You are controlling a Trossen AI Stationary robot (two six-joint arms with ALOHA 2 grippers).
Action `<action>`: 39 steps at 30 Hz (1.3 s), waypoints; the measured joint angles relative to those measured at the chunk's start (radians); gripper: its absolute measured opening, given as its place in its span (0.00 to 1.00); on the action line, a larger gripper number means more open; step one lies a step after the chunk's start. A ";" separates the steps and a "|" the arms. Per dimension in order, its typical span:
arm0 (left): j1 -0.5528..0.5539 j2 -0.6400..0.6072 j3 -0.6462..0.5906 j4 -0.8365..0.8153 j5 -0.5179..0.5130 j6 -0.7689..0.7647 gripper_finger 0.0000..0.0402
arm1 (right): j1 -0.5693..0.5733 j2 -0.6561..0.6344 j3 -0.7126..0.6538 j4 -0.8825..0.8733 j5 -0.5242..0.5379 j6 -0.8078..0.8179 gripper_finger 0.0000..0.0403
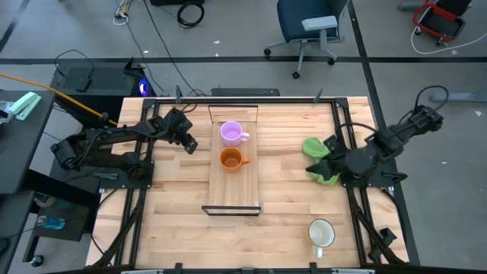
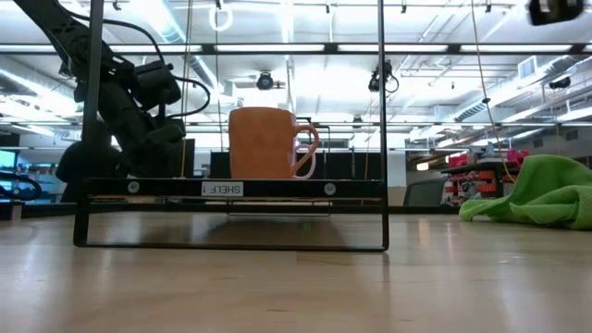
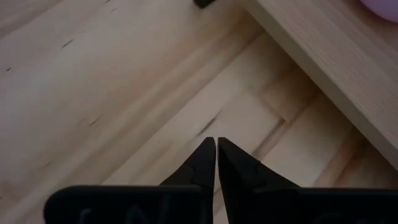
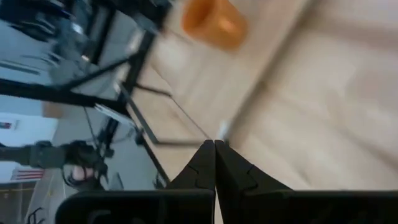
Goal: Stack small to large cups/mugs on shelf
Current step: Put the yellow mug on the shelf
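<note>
From above, the narrow light-wood shelf with black end frames lies at the frame's centre, carrying the light purple handled mug and, just below it, the orange handled mug. The white mug with a pale inside stands at lower right on the butcher-block table. The left gripper hovers left of the shelf, the right gripper at the green cloth.

At table height, the orange mug sits centred on the shelf.

Both wrist views show fingertips pressed together, holding nothing.
</note>
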 joint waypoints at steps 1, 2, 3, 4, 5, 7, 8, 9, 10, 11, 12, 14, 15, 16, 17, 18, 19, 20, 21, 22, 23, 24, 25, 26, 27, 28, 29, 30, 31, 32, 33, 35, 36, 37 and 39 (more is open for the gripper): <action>-0.002 0.000 0.000 -0.001 0.000 -0.003 0.06 | 0.028 0.005 0.000 -0.026 -0.003 0.049 0.01; -0.004 0.000 0.000 -0.004 0.000 -0.004 0.06 | 0.056 0.011 0.000 -0.048 -0.009 0.098 0.01; -0.006 0.000 0.000 -0.007 0.000 -0.005 0.05 | 0.084 0.017 0.000 -0.062 -0.014 0.152 0.01; -0.008 0.000 0.000 -0.008 0.000 -0.005 0.05 | 0.113 0.024 0.000 -0.069 -0.017 0.202 0.01; -0.011 0.000 0.000 -0.009 0.000 -0.005 0.05 | 0.143 0.035 0.000 -0.070 -0.017 0.251 0.01; -0.012 0.000 0.000 -0.009 0.001 -0.005 0.04 | 0.214 0.066 0.000 -0.070 -0.016 0.342 0.01; -0.012 0.000 0.000 -0.010 0.001 -0.005 0.04 | 0.247 0.084 0.000 -0.070 -0.023 0.389 0.01; -0.012 0.000 0.000 -0.011 0.001 -0.005 0.03 | 0.281 0.102 0.000 -0.070 -0.036 0.439 0.01; -0.012 0.000 0.000 -0.011 0.000 -0.005 0.03 | 0.312 0.121 0.000 -0.070 -0.049 0.488 0.01; -0.012 0.000 0.000 -0.011 0.000 -0.005 0.04 | 0.342 0.139 0.000 -0.069 -0.065 0.540 0.01; -0.012 0.000 0.000 -0.011 0.001 -0.005 0.04 | 0.372 0.159 0.000 -0.069 -0.080 0.597 0.01; -0.012 0.000 0.000 -0.011 0.001 -0.004 0.05 | 0.430 0.196 0.000 -0.069 -0.107 0.701 0.01; -0.012 0.000 0.000 -0.011 0.001 -0.004 0.05 | 0.453 0.211 0.000 -0.069 -0.116 0.746 0.01; -0.012 0.000 0.000 -0.011 0.000 -0.004 0.05 | 0.473 0.227 0.000 -0.069 -0.121 0.781 0.01; -0.012 0.000 0.000 -0.011 0.001 -0.004 0.06 | 0.493 0.245 0.000 -0.068 -0.119 0.815 0.01; -0.012 0.000 0.000 -0.011 0.000 -0.004 0.06 | 0.509 0.264 0.000 -0.061 -0.119 0.847 0.01; -0.012 0.000 0.000 -0.011 0.001 -0.004 0.06 | 0.520 0.284 0.000 -0.046 -0.120 0.860 0.01; -0.012 0.000 0.000 -0.011 0.001 -0.004 0.06 | 0.527 0.306 0.000 -0.023 -0.121 0.862 0.01; -0.012 0.000 0.000 -0.011 0.001 -0.004 0.06 | 0.530 0.327 0.000 -0.003 -0.123 0.862 0.01; -0.012 0.000 0.000 -0.011 0.001 -0.004 0.06 | 0.530 0.347 0.000 0.012 -0.129 0.862 0.01; -0.012 0.000 0.000 -0.011 0.001 -0.004 0.05 | 0.530 0.365 0.000 0.018 -0.140 0.862 0.01; -0.012 0.000 0.000 -0.011 0.001 -0.005 0.05 | 0.529 0.378 0.000 0.016 -0.159 0.862 0.01; -0.012 0.000 0.000 -0.011 0.001 -0.005 0.05 | 0.529 0.392 0.000 0.011 -0.181 0.862 0.01; -0.012 0.000 0.000 -0.011 0.001 -0.005 0.04 | 0.529 0.402 0.000 0.006 -0.209 0.863 0.01; -0.012 0.000 0.000 -0.010 0.001 -0.005 0.04 | 0.530 0.410 0.000 -0.004 -0.232 0.865 0.01; -0.012 0.000 0.000 -0.011 0.001 -0.005 0.04 | 0.531 0.416 0.000 -0.017 -0.250 0.867 0.01; -0.012 0.000 0.000 -0.011 0.001 -0.005 0.04 | 0.531 0.421 0.000 -0.028 -0.260 0.870 0.01; -0.012 0.000 0.000 -0.010 0.001 -0.006 0.03 | 0.531 0.425 0.000 -0.035 -0.264 0.872 0.01; -0.012 0.000 0.000 -0.011 0.001 -0.006 0.03 | 0.531 0.428 0.000 -0.042 -0.268 0.873 0.01; -0.012 0.000 0.000 -0.011 0.001 -0.006 0.04 | 0.530 0.431 0.000 -0.048 -0.269 0.873 0.01; -0.012 0.000 0.000 -0.011 0.001 -0.006 0.04 | 0.530 0.432 0.000 -0.052 -0.269 0.873 0.01; -0.012 0.000 0.000 -0.011 0.001 -0.006 0.05 | 0.530 0.433 0.010 -0.074 -0.271 0.873 0.01; -0.012 0.000 0.000 -0.011 0.001 -0.005 0.05 | 0.530 0.433 0.026 -0.105 -0.274 0.873 0.01; -0.012 0.000 0.000 -0.010 0.001 -0.005 0.05 | 0.530 0.433 0.051 -0.146 -0.278 0.873 0.01; -0.012 0.000 0.000 -0.010 0.001 -0.005 0.06 | 0.530 0.440 0.128 -0.262 -0.281 0.873 0.01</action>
